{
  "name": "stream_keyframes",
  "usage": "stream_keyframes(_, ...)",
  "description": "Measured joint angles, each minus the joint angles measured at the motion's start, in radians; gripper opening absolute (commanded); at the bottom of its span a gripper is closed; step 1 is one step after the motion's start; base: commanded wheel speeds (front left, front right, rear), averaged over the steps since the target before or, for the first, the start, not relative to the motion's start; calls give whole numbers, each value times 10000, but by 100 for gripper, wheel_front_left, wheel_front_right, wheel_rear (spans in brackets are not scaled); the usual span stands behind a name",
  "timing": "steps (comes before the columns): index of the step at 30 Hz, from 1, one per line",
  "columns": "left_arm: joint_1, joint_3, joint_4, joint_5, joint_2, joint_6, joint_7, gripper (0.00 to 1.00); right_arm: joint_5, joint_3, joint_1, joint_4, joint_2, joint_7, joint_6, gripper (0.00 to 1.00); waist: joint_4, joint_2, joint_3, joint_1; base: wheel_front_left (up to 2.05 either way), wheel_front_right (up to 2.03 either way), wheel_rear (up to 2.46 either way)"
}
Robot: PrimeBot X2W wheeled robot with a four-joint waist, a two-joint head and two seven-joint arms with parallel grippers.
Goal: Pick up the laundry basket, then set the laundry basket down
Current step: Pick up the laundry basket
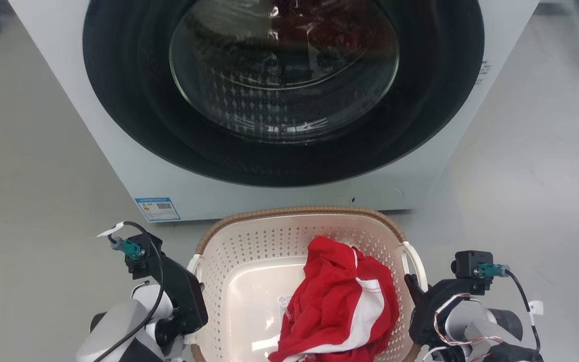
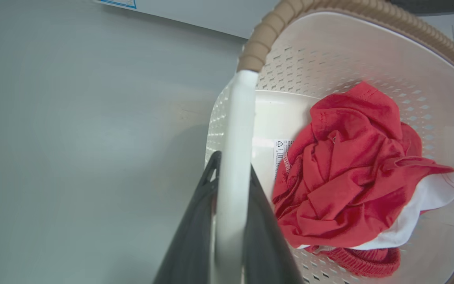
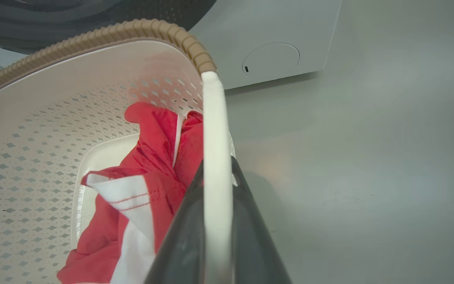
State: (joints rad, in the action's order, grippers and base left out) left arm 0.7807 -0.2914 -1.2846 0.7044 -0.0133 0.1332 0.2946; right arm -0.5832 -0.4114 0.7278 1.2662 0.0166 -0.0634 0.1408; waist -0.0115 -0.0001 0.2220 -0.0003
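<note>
With the left gripper (image 2: 233,165) and right gripper (image 3: 217,169) clamped on the white handles (image 2: 238,118) of the laundry basket (image 1: 249,251) before the washing machine (image 1: 118,151), an uneven lift could tip it, spilling the red garment (image 1: 340,301).

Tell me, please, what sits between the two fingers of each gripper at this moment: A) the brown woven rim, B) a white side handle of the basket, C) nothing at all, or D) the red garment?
B: on the laundry basket, one white handle runs between the fingers of the left gripper, the other handle between those of the right gripper.
</note>
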Motion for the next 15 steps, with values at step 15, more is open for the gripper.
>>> stream_keyframes(15, -549, 0, -107, 245, -17, -23, 537, 0, -763, -353, -865, -247, -13, 878, 2, 0, 104, 0, -1756, 1, 0, 0, 0)
